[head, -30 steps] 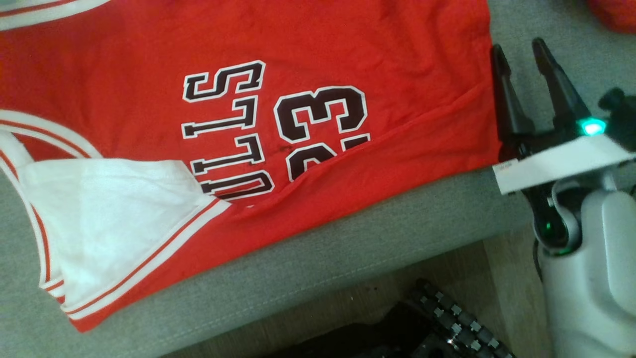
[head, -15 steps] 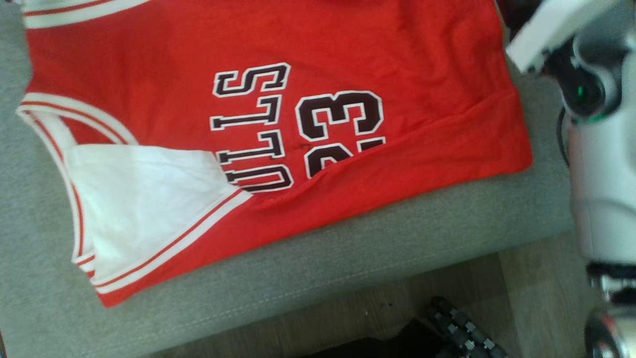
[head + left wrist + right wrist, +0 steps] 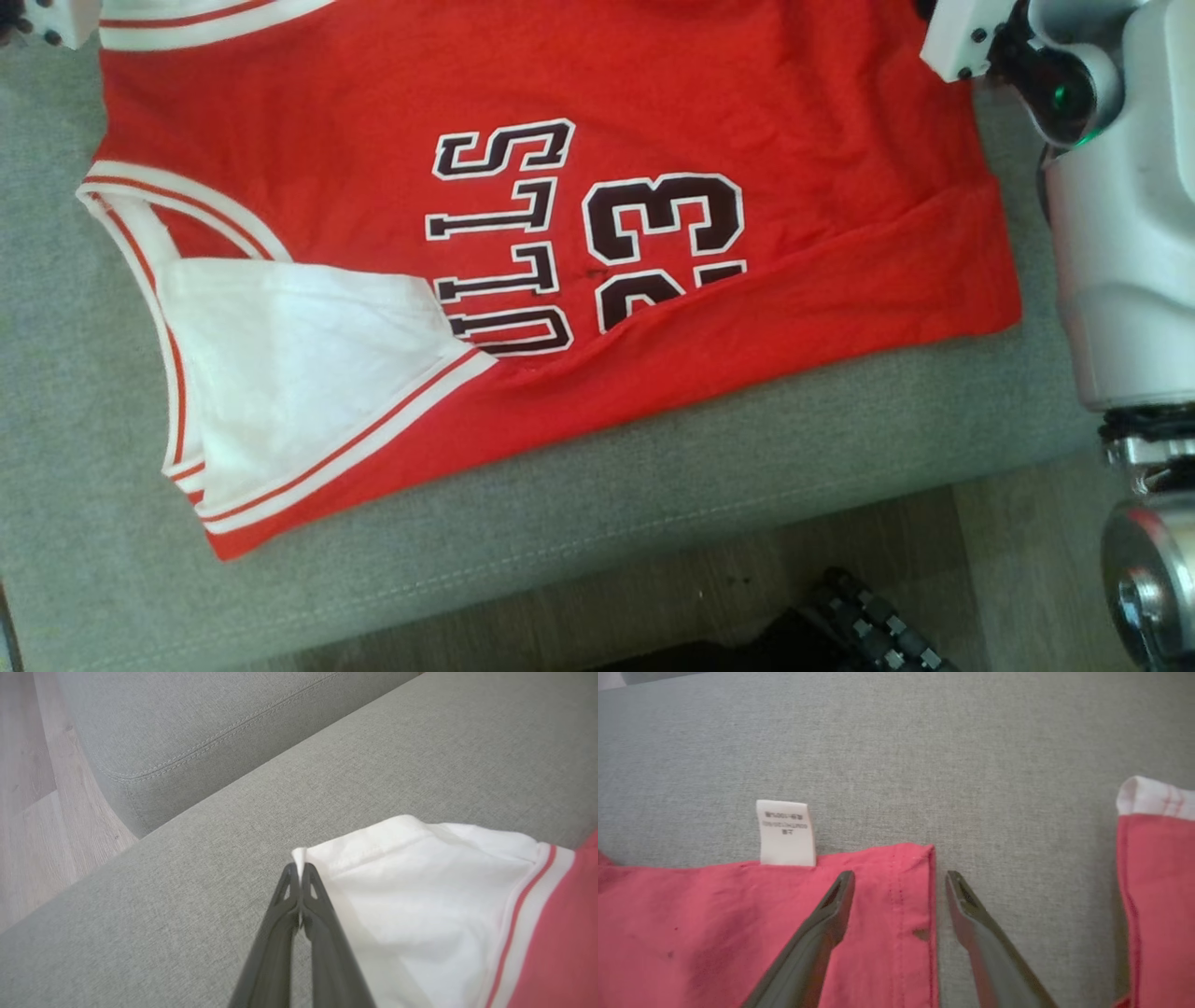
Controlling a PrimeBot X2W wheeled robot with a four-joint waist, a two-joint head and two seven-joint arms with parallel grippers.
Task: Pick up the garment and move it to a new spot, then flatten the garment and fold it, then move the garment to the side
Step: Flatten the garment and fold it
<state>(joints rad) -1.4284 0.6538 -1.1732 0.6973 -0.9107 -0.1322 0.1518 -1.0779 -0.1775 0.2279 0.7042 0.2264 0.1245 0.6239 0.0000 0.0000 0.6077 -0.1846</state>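
Since a second ago the right arm [image 3: 1120, 280] has reached from beside the near part of the hem out to the jersey's far right corner. The head has also swung, so the whole picture has slid.

Nearest me is a strip of wood floor [image 3: 653, 597], then the front edge of the grey sofa seat [image 3: 653, 504]. The red garment [image 3: 747, 93] lies spread on that seat, shoulders to the left and hem to the right. Its near long side is lapped over, hiding the bottom of the lettering and showing white lining [image 3: 308, 373] at the near left armhole.

At the far right corner, the right gripper [image 3: 900, 879] stands wide, one finger over the cloth and one just off the hem, beside the care label [image 3: 786, 833]. It has hold of nothing. At the far left, the left gripper [image 3: 299, 870] is pinched tight on a white corner of the garment.

By my reading, the move to a new spot is done and the flattening is largely done. The fold looks barely begun: the right claw has yet to close on its corner. The rest of the folding and the shift aside remain.

I see no containers; the jersey rests directly on the cushion.
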